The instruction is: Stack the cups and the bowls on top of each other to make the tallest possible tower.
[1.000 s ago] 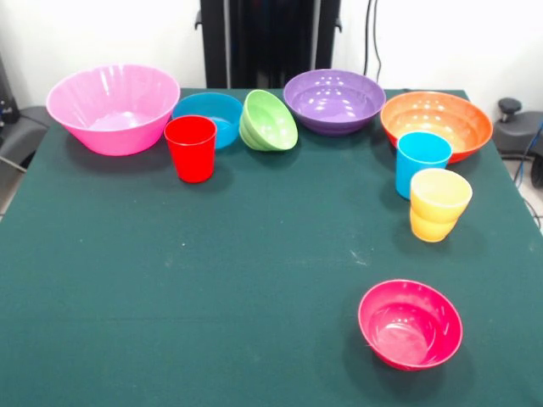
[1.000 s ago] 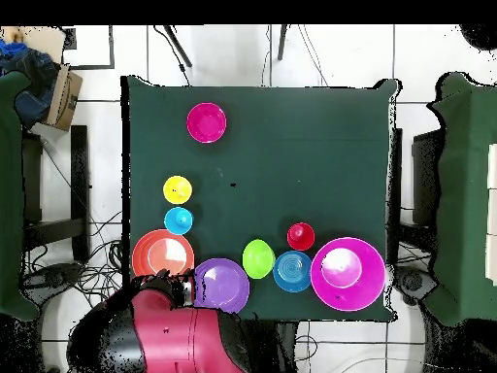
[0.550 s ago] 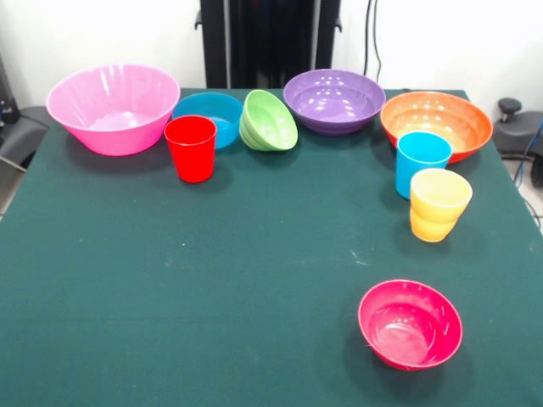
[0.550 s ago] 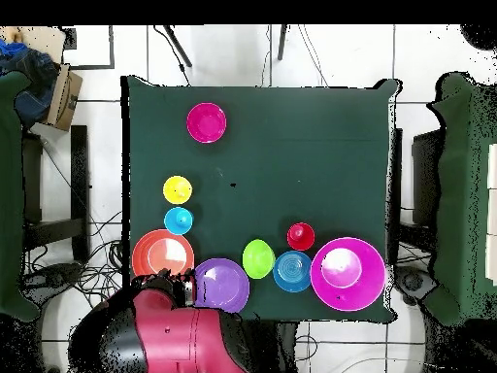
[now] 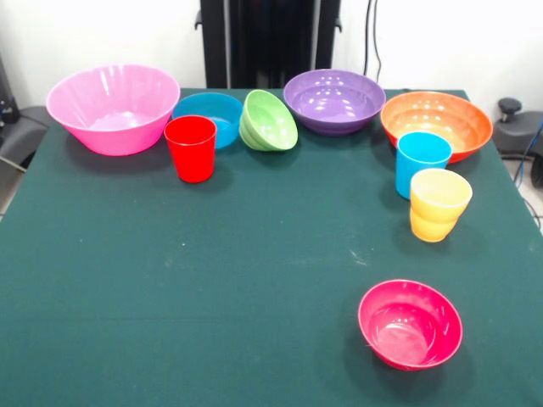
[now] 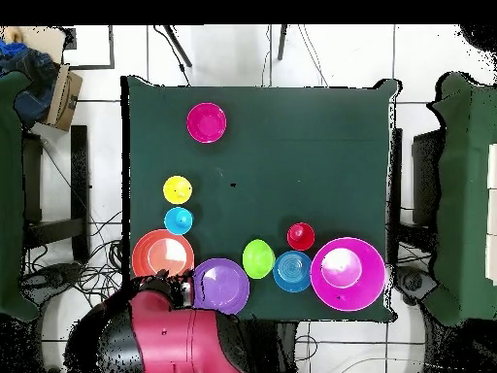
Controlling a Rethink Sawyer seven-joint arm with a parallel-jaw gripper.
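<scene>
nothing is stacked yet. in the front view a row of bowls lines the far edge of the green table [image 5: 254, 254]: the big pink bowl [image 5: 114, 108], the blue bowl [image 5: 209, 118], the light green bowl [image 5: 269, 121] tipped on its side against its blue neighbour, the purple bowl [image 5: 334, 101] and the orange bowl [image 5: 436, 125]. the red cup [image 5: 191, 148] stands upright just in front of the blue bowl. the sky blue cup [image 5: 422, 163] sits close in front of the orange bowl, with the yellow cup [image 5: 439, 204] just beside it toward the camera. the magenta bowl [image 5: 411, 323] lies alone, well apart, near the front edge.

the red arm [image 6: 170, 340] shows only in the overhead view, drawn back at the table's edge beside the orange and purple bowls. a dark mass at its end is probably the gripper [image 6: 165, 288], but whether it is released or clenched cannot be told, and it seems to carry nothing.

the risks look mostly like crowding. the bowls touch or nearly touch, so reaching for one could nudge its neighbours, and the tilted green bowl could roll. the blue and yellow cups stand so close that taking one may topple the other. glossy curved rims may slip in a grasp. choosing a narrow base would leave a wobbly tower; the pink bowl seems the safer foundation.
</scene>
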